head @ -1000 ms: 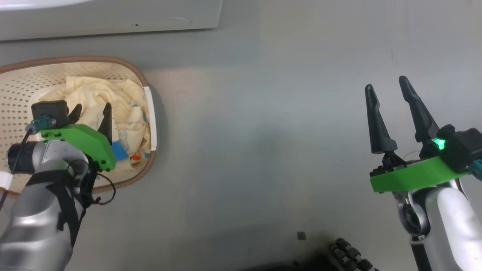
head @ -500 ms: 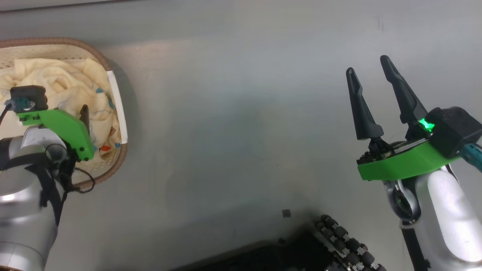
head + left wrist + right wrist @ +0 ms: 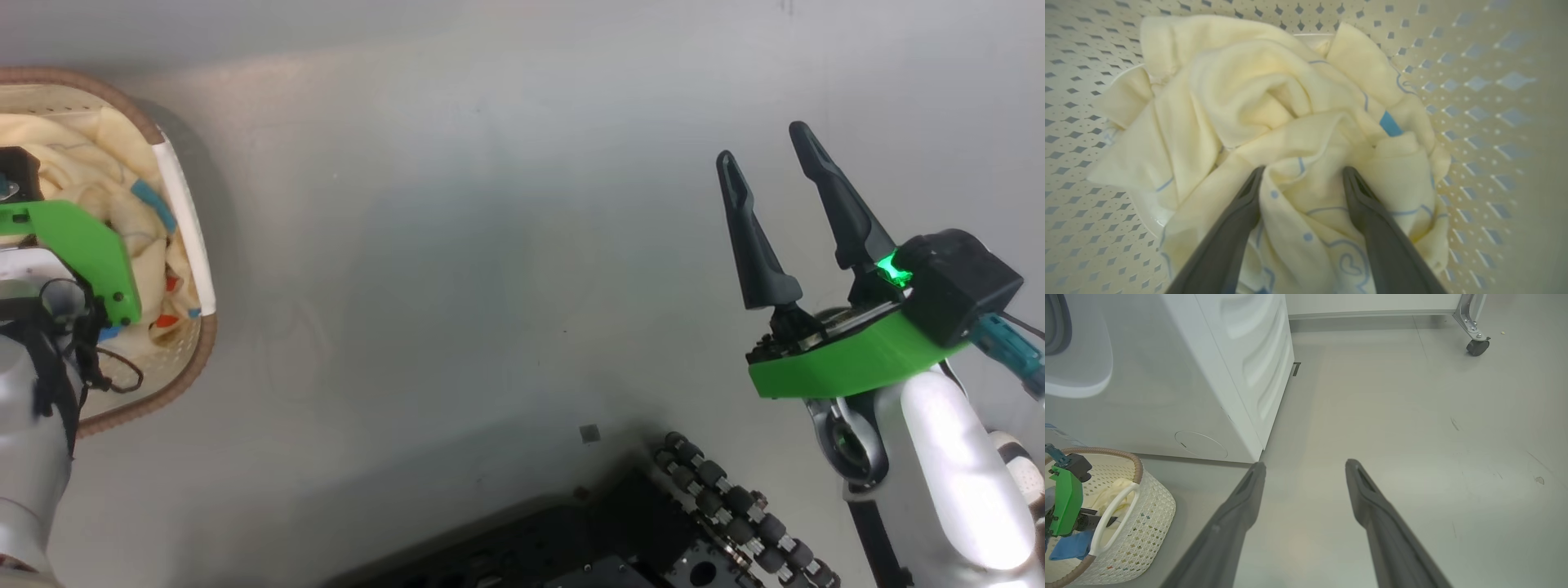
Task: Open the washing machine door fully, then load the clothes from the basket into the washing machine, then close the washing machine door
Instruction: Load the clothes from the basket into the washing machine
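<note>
Head view: basket point(image 3: 184, 359) at far left, clothes point(image 3: 73, 175) inside; right gripper point(image 3: 763, 144) wide open, empty, over bare floor point(image 3: 490, 245).

Left wrist: left gripper point(image 3: 1304, 169) spread wide, dug into the clothes, nothing pinched – looks like the loading step, next it should close on that bunch.

Right wrist: washing machine point(image 3: 1167, 375) right behind the basket.

Bright, even light; the basket point(image 3: 188, 245) casts a soft shadow.

Floor point(image 3: 457, 245): smooth grey, a few faint scuffs at right.
Caster point(image 3: 1475, 346): black wheel under a metal leg, far right.
Dark square point(image 3: 589, 434): small, lying flat on the near floor.
</note>
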Available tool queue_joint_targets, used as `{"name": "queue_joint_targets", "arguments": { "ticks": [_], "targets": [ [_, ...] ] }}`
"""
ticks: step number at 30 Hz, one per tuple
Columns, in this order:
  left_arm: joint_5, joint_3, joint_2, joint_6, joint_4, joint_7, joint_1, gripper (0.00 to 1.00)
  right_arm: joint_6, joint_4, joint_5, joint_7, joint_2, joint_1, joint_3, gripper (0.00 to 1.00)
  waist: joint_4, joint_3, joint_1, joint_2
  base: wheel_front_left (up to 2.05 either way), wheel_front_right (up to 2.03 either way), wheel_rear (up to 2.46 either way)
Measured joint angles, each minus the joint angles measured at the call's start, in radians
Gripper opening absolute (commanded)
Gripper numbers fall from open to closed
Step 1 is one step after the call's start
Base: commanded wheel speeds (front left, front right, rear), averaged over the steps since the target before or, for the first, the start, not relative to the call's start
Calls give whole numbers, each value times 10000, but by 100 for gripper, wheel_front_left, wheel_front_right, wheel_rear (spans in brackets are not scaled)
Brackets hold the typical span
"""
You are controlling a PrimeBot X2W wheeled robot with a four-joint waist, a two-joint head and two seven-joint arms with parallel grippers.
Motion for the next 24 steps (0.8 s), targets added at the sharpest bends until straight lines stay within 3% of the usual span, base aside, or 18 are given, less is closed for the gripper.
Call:
{"name": "queue_joint_targets", "arguments": {
  "ticks": [5,6,7,8,17,24],
  "targets": [
    [107,-142,130,247,107,476,-191,100,0,-2,4,0,15,-1,136,100,-183,218,0,0,0,0,0],
    [105,-161,136,270,130,560,-192,91,0,-2,13,0,15,-1,148,100,-212,236,0,0,0,0,0],
    [86,-161,132,313,148,658,-190,26,0,-2,25,0,17,-1,157,100,-235,242,0,0,0,0,0],
    [84,-167,128,345,163,694,-186,0,0,-2,42,0,19,-1,159,100,-248,233,0,0,0,0,0],
    [-71,-205,10,349,257,742,-129,0,0,8,82,0,31,-26,121,100,-143,-135,-1,0,0,0,0],
    [-307,-140,-357,240,276,-75,515,0,0,17,25,0,35,-26,-211,100,103,-924,-1,0,0,0,0]
  ]
}}
